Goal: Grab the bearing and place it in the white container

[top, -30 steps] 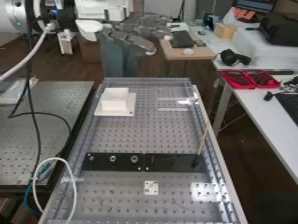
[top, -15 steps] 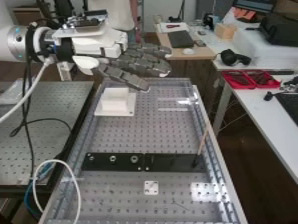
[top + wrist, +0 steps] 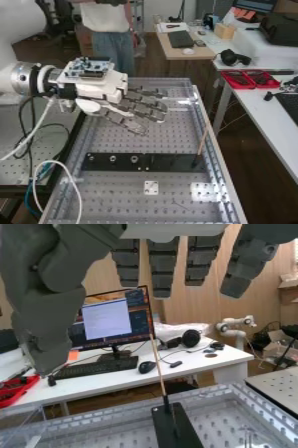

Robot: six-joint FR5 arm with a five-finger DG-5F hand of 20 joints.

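Hand (image 3: 138, 106) is open & empty: fingers straight, spread a bit & apart from each other, nothing btwn them & the thumb, prob. b/c the pick isn't made & it needs room to close round smth small. It's above the perforated bench (image 3: 110, 200), on the far side of the black plate (image 3: 169, 162), w/ the arm (image 3: 23, 77) coming in from the view's left, which leaves the plate's near side free. The bearing (image 3: 134, 159) is prob. the ring-like part nearest the plate's mid join, tho the other small metal parts (image 3: 112, 158) in the same row look much alike, so can't be sure which is meant. All sit spaced out along one half of the plate, likely so each can be gripped w/o knocking its neighbour; plate itself prob. keeps them in known spots. Thin stick (image 3: 201, 142) leans up from the plate's other end, fixed in a dark base (image 3: 195, 161); purpose unclear, but being well apart from the row it shouldn't foul a straight descent. Small white square (image 3: 151, 187) lies on the near side of the plate, apart from it, role n/a here AFAICT. Next: hand needs to go over the row, fingertips down, & pinch low on the rim; part's small & smooth, so it may slip or tip if caught off-centre. White container comes after the lift.
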